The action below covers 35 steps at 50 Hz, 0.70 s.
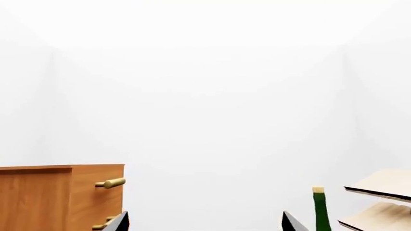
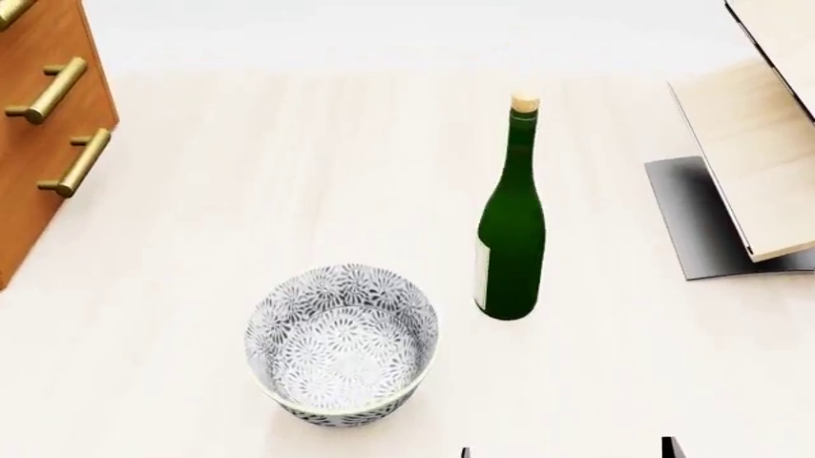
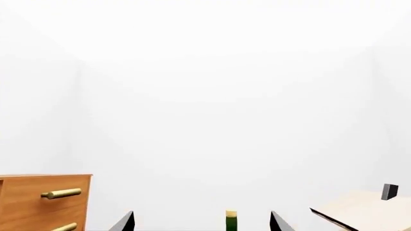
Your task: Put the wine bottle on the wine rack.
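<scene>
The wine bottle [image 2: 512,239], dark green with a tan cork and white label, stands upright on the pale table, right of centre. Its neck shows in the left wrist view [image 1: 320,211] and its cork top in the right wrist view [image 3: 232,219]. The wine rack [image 2: 751,172], light wood boards on a curved grey base, stands at the right; it also shows in the left wrist view [image 1: 382,199] and the right wrist view [image 3: 366,211]. My right gripper [image 2: 567,450] is open at the near edge, short of the bottle; its fingertips [image 3: 125,222] stand wide apart. My left gripper [image 1: 205,222] is open and empty.
A patterned grey-white bowl [image 2: 342,342] sits near the front, left of the bottle. A brown drawer cabinet [image 2: 38,134] with brass handles stands at the far left, also in the left wrist view [image 1: 61,197] and the right wrist view [image 3: 45,202].
</scene>
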Available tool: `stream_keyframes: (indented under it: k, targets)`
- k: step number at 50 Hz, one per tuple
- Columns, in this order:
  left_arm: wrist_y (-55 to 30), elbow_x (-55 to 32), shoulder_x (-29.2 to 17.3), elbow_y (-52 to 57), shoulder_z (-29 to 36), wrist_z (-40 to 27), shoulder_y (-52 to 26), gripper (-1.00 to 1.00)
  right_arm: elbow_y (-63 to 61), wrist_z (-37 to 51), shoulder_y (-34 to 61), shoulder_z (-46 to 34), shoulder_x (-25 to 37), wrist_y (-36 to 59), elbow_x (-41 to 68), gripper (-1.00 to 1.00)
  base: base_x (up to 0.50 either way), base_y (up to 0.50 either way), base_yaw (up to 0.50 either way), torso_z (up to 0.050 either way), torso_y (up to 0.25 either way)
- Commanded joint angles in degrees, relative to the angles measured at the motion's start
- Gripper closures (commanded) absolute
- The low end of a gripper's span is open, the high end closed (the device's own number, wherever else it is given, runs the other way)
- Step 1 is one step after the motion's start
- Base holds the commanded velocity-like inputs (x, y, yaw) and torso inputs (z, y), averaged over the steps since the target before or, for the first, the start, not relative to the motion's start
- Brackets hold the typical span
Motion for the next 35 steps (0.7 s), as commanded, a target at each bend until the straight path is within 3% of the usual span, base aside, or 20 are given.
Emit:
stream_keyframes:
  k: [1, 35]
  targets:
    - [0.2, 0.2, -0.4, -0.3, 0.5, -0.5, -0.1, -1.0, 0.3, 0.4, -0.1, -0.5, 0.4, -0.3, -0.2, -1.0, 0.19, 0.0, 0.0, 0.0, 0.0]
    - [0.4, 0.6, -1.6, -1.2, 1.6, -2.0, -0.4, -1.0, 1.1, 1.6, -0.6, -2.1, 1.5, -1.8, -1.3, -1.0, 0.2, 0.0, 0.0, 0.0, 0.0]
